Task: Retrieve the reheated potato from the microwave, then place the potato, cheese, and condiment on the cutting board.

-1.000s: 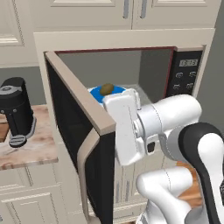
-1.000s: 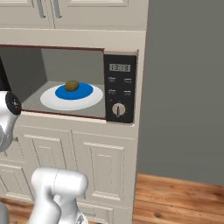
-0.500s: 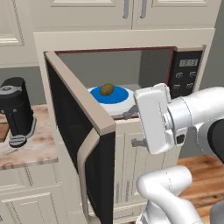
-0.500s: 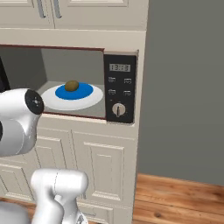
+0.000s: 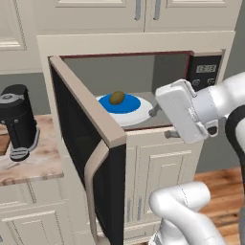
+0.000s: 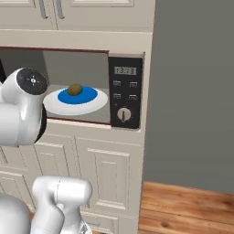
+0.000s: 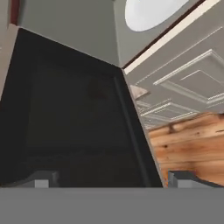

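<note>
Far left, counter: black coffee machine (image 5: 18,122), rounded and glossy, stands on a mottled pink-beige stone counter (image 5: 33,165).
Door: microwave (image 5: 143,95) door (image 5: 83,158) swung wide open toward the left; dark smooth glass panel, beige frame, curved beige handle along its free edge.
Cavity: plain grey walls; round white plate (image 6: 75,101) with a blue centre lies flat on the floor.
Potato: the potato (image 5: 117,98) (image 6: 75,89), a small olive-brown oval with dull skin, sits on the blue centre of the plate, inside the microwave.
Gripper: the gripper (image 7: 113,179) is outside the cavity, in front of its lower right; the hand points left toward the open door.
Jaws: spread wide, fingertips (image 7: 41,179) at opposite sides of the hand view; nothing between them, nothing touched.
Control panel: black, flat, with digital display, small buttons and a round knob (image 6: 124,114).
Below: cream panelled cabinet doors (image 6: 107,176); wooden plank floor (image 6: 187,210) at right.
</note>
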